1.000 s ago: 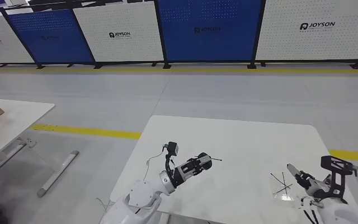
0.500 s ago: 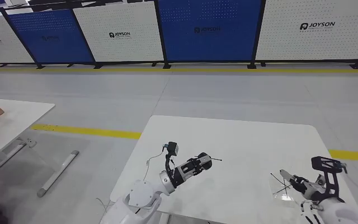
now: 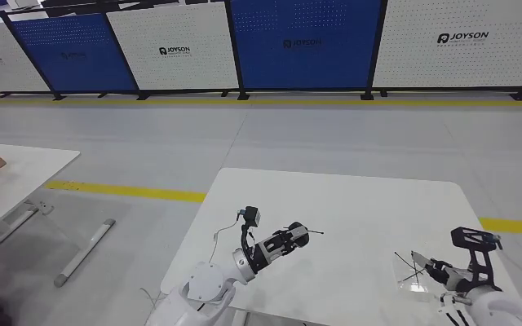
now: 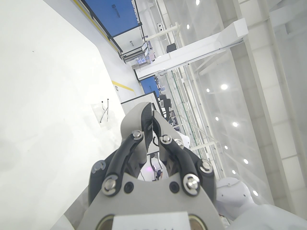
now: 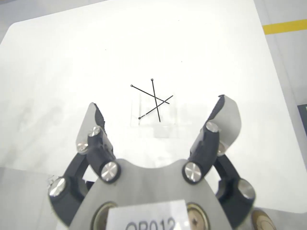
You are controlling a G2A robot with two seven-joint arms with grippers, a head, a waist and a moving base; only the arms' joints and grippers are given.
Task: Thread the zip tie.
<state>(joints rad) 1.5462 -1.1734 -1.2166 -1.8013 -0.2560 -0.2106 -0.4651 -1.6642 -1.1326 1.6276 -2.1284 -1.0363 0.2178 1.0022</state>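
Three black zip ties [image 5: 156, 99] lie crossed on a clear plastic sheet [image 5: 168, 123] near the table's right front; they also appear far off in the left wrist view [image 4: 104, 112]. Just short of them my right gripper [image 5: 157, 100] hovers open, its fingers spread wide with nothing between them; in the top view it [image 3: 424, 262] is at the sheet's right side. Over the table's left middle my left gripper [image 3: 295, 235] is held up, shut on a thin black zip tie [image 3: 314, 232] that sticks out toward the right. Its fingertips [image 4: 148, 113] are pressed together.
The white table [image 3: 342, 204] has rounded corners and open surface between the two arms. Another white table [image 3: 28, 167] stands off to the left. Blue and white panel fencing [image 3: 302, 45] closes the floor behind.
The right arm has moved slightly left and down, its gripper staying open by the zip ties. The left arm has kept still.
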